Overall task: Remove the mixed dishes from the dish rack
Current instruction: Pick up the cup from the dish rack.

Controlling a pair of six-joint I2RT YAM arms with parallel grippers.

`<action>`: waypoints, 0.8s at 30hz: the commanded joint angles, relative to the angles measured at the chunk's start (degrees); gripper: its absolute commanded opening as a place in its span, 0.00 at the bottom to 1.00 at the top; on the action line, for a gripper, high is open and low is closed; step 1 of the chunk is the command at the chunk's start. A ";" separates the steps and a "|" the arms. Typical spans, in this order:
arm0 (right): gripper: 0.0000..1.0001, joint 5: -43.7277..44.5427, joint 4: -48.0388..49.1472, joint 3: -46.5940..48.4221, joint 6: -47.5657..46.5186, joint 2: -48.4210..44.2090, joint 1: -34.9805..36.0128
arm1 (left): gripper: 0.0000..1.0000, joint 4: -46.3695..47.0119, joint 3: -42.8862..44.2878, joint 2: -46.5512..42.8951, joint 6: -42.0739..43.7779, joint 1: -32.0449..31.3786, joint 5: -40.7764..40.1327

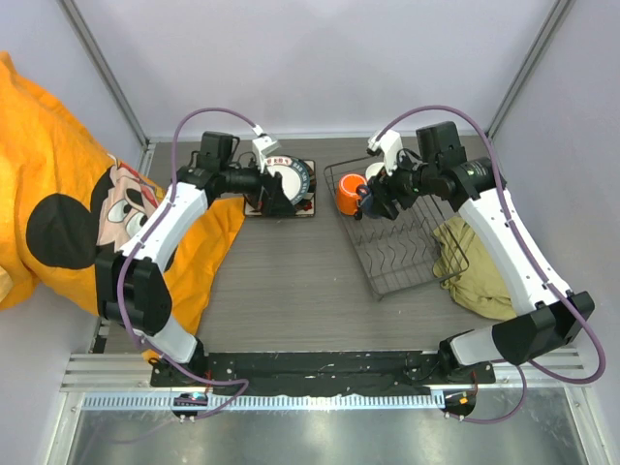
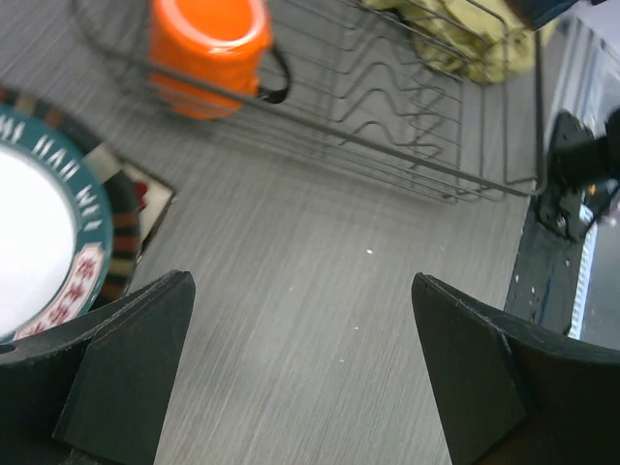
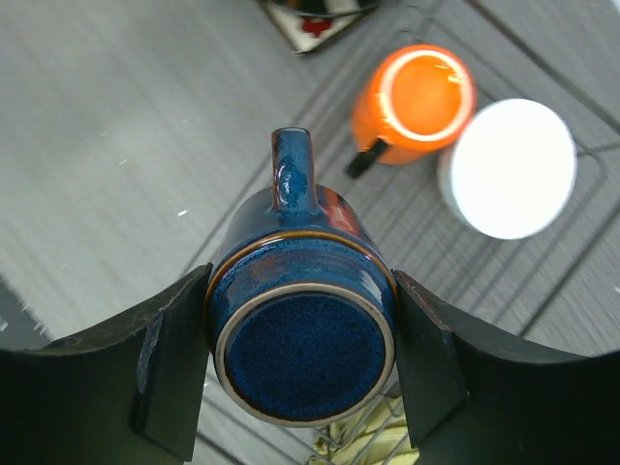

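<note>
My right gripper is shut on the small dark-blue cup, gripping its sides with its base toward the camera, above the dish rack at that rack's far left end. The orange mug and the white bowl sit in the rack below it. My left gripper is open and empty above the near edge of the round dark-rimmed plate. That plate lies on the square plate at the far middle of the table. The mug also shows in the top view.
An olive cloth lies bunched against the rack's right side. A large orange Mickey Mouse cloth covers the left side and drapes onto the table's left edge. Grey walls close the back and sides.
</note>
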 commanded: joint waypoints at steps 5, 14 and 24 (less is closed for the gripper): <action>0.22 -11.06 -4.58 0.66 -3.52 -2.66 4.15 | 1.00 -5.68 3.33 -5.08 9.79 -6.20 8.14; 0.22 -24.49 -3.79 3.82 1.39 -1.08 4.60 | 1.00 7.30 -6.67 -13.33 8.22 -12.45 5.25; 0.20 -36.19 12.37 3.13 17.72 -3.10 4.60 | 1.00 23.90 -12.13 -18.44 -3.98 -14.21 4.64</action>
